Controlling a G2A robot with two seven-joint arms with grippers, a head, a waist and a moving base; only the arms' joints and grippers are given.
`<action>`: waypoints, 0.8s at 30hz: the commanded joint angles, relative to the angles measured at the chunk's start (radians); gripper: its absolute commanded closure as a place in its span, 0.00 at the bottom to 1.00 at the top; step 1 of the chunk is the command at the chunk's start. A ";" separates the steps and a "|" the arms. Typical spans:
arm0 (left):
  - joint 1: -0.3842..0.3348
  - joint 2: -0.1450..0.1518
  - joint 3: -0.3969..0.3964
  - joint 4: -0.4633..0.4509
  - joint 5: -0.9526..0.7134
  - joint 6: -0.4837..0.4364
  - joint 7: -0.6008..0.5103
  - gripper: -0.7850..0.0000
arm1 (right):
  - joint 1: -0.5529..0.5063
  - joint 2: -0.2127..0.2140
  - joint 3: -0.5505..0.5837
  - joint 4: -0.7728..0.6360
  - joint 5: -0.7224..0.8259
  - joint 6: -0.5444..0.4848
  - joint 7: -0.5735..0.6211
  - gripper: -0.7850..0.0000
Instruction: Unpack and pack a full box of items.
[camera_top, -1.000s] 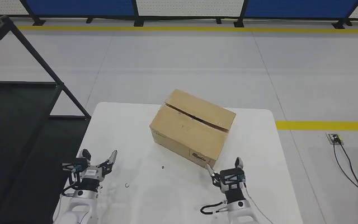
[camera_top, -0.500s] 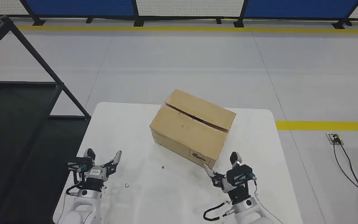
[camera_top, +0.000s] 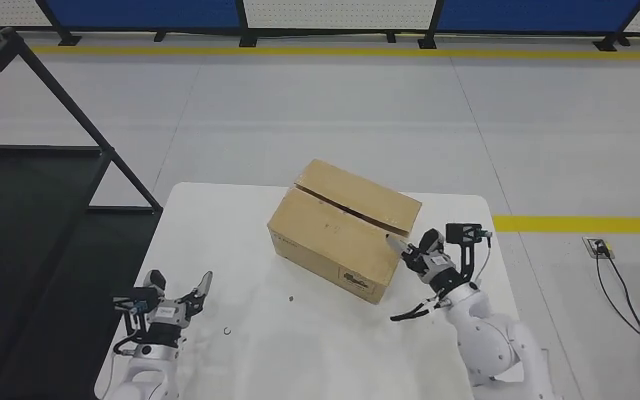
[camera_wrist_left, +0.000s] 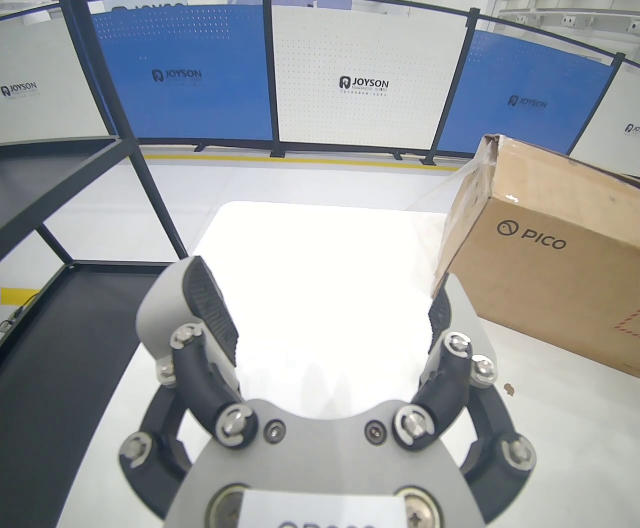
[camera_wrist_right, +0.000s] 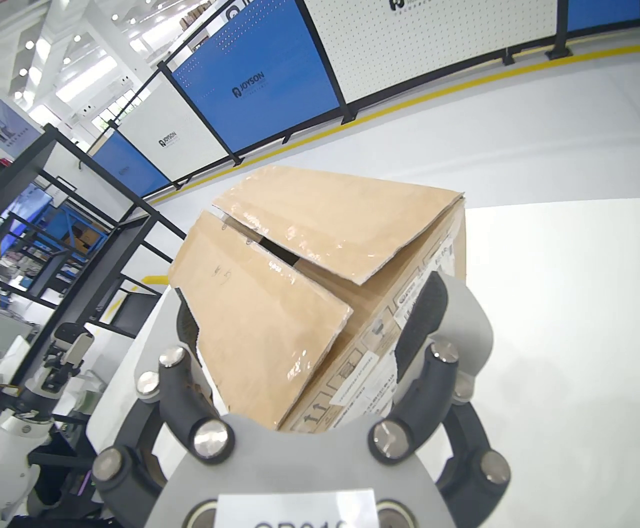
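Note:
A brown cardboard box (camera_top: 340, 225) stands at an angle in the middle of the white table (camera_top: 230, 215). Its two top flaps are down with a narrow gap between them. My right gripper (camera_top: 410, 243) is open at the box's right end. In the right wrist view the right gripper (camera_wrist_right: 305, 320) has its fingers on either side of the near top corner of the box (camera_wrist_right: 270, 300), one finger (camera_wrist_right: 425, 310) beside the labelled end face. My left gripper (camera_top: 180, 287) is open over the table's front left, apart from the box. The left gripper (camera_wrist_left: 325, 300) holds nothing, with the box (camera_wrist_left: 545, 280) farther off.
A black metal rack (camera_top: 60, 180) stands off the table's left side. A small dark ring (camera_top: 228, 331) and a brown speck (camera_top: 290, 297) lie on the table in front of the box. The bare tabletop stretches between the left gripper and the box.
The right arm has swung from the table's front edge up to the box's right end, with its fingers now around the corner. The left gripper shifted only slightly.

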 joint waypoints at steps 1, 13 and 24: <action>0.001 -0.001 -0.001 -0.001 -0.002 0.002 0.003 0.00 | 0.018 0.002 0.006 0.016 0.021 -0.018 0.036 0.00; -0.008 -0.004 0.018 -0.014 0.025 0.007 -0.007 0.00 | 0.016 0.005 0.010 0.034 0.100 -0.048 0.070 0.00; -0.009 -0.007 0.022 -0.010 0.033 0.008 -0.007 0.00 | 0.067 0.021 0.073 0.119 0.381 -0.129 0.229 0.39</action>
